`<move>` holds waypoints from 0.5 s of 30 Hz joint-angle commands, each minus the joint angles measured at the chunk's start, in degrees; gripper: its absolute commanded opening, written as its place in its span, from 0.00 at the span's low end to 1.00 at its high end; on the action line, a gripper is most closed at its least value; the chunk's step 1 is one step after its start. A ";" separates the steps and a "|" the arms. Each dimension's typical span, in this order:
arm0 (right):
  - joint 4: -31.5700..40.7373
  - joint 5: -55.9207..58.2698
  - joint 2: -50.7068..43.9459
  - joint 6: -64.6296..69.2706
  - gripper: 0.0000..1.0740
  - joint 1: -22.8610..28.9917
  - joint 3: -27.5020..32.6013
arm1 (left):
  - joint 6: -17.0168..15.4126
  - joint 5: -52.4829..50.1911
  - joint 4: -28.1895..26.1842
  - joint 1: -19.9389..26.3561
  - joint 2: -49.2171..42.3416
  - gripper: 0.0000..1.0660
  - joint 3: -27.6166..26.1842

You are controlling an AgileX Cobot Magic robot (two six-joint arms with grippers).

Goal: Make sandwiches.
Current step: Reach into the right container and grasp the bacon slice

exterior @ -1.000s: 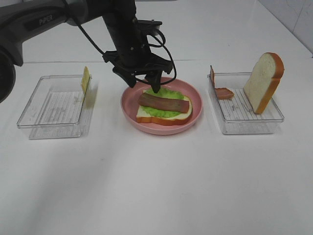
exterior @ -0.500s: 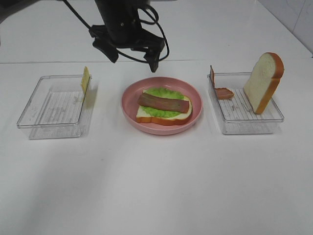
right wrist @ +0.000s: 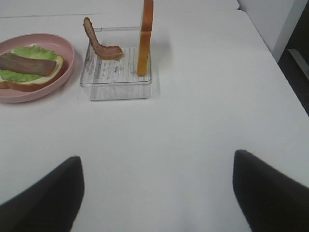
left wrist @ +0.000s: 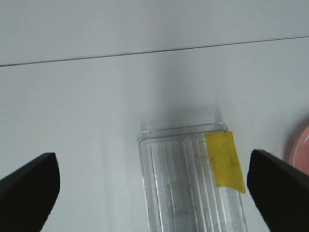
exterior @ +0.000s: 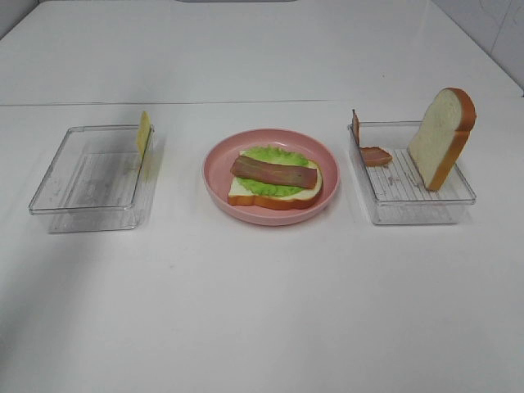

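Exterior high view is showing the sandwich (exterior: 274,182) lying open on the pink plate (exterior: 327,176). A bread slice (exterior: 442,137) is standing in the tray (exterior: 409,214) right of the plate, and cheese (exterior: 143,133) is leaning in the other tray (exterior: 82,217) left of it. The left gripper (left wrist: 153,159) and right gripper (right wrist: 155,157) are both gaping wide, holding nothing.

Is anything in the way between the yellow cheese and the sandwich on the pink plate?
Nothing visible. The cheese leans on the wall of the tray nearest the plate, and only bare table lies between tray and plate. It would just need lifting over that wall. The top of the sandwich is uncovered.
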 commanded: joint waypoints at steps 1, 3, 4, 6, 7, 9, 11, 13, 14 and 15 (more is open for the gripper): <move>-0.40 -0.34 -1.26 0.11 0.71 -0.17 0.06 | 0.69 3.55 1.95 -0.11 -6.82 0.96 9.57; -0.40 -0.34 -1.26 0.11 0.71 -0.17 0.06 | 0.29 3.32 2.69 -0.29 -8.82 0.96 12.61; -0.40 -0.34 -1.26 0.11 0.71 -0.17 0.06 | -0.86 2.18 3.27 -0.34 -12.83 0.96 18.39; -0.40 -0.34 -1.26 0.11 0.71 -0.17 0.06 | -0.97 1.09 3.27 -0.34 -15.24 0.96 21.89; -0.40 -0.34 -1.26 0.11 0.71 -0.17 0.06 | -1.26 -1.32 3.15 -0.34 -20.91 0.96 29.22; -0.40 -0.34 -1.26 0.11 0.71 -0.17 0.06 | -1.38 -2.64 3.15 -0.34 -24.06 0.96 33.00; -0.40 -0.34 -1.26 0.11 0.71 -0.17 0.06 | -1.78 -4.64 3.15 -0.34 -30.02 0.96 39.82; -0.40 -0.34 -1.26 0.11 0.71 -0.17 0.06 | -1.95 -6.88 3.15 -0.34 -40.05 0.96 49.90; -0.40 -0.34 -1.26 0.11 0.71 -0.17 0.06 | -1.95 -6.88 3.15 -0.34 -40.05 0.96 49.90; -0.63 -0.57 -1.26 2.12 0.71 -0.17 -0.17 | -2.12 -7.45 3.15 -0.34 -43.83 0.96 53.34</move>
